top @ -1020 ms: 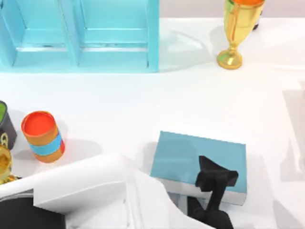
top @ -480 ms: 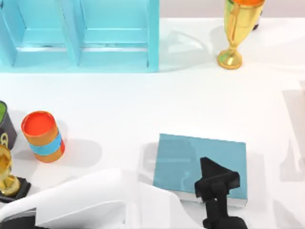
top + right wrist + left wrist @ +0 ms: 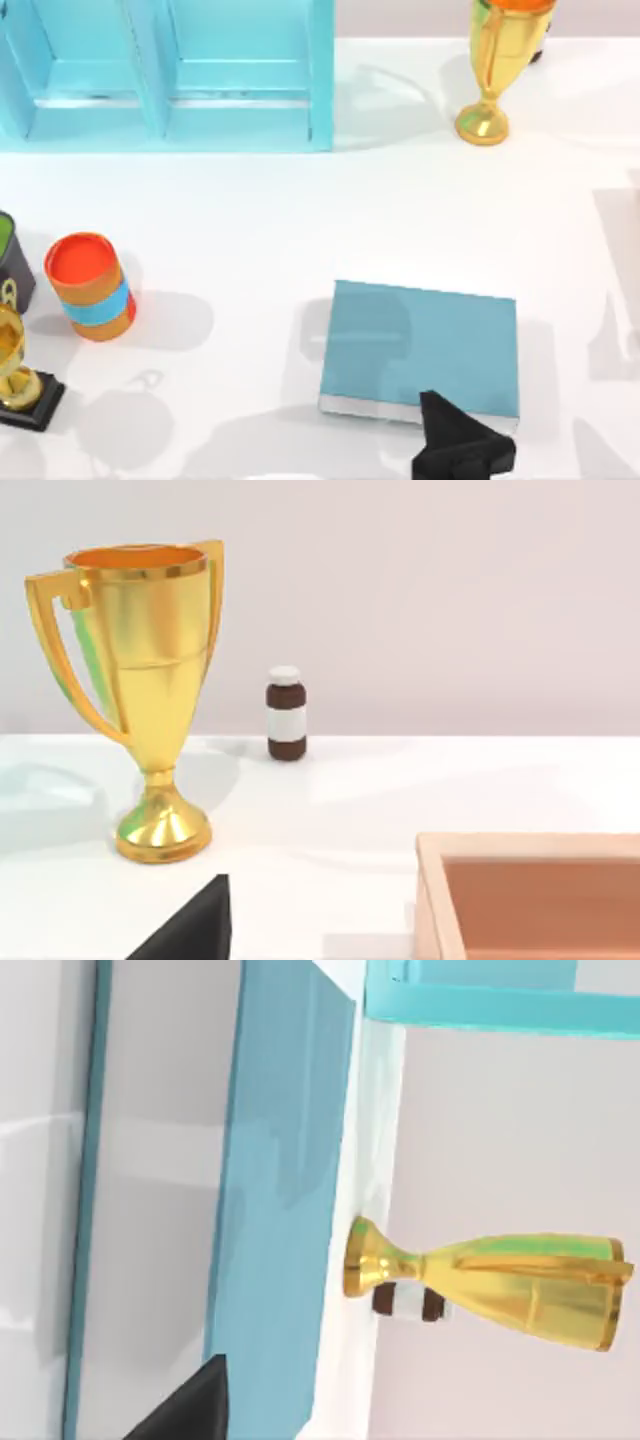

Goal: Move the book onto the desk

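Note:
The teal-blue book [image 3: 420,340] lies flat on the white desk [image 3: 300,220], right of centre near the front edge, its grey-white page edges facing the front. My left gripper [image 3: 440,420] sits low at the book's front edge, open, with nothing in it and its tip just over the page edges. In the left wrist view the book's cover [image 3: 280,1210] runs close past the left gripper [image 3: 190,1410]. My right arm is parked off to the right; a black wedge of the right gripper [image 3: 190,925] shows in its wrist view.
A light-blue shelf unit [image 3: 170,70] stands at the back left. A gold trophy [image 3: 495,60] is at the back right, with a brown bottle [image 3: 286,713] behind it. An orange can [image 3: 90,285], a dark cup [image 3: 10,255] and a second trophy [image 3: 15,370] line the left. A wooden box [image 3: 530,895] lies right.
The left arm has pulled back toward the front edge, off the book's cover. The book settled flat and stays put on the desk.

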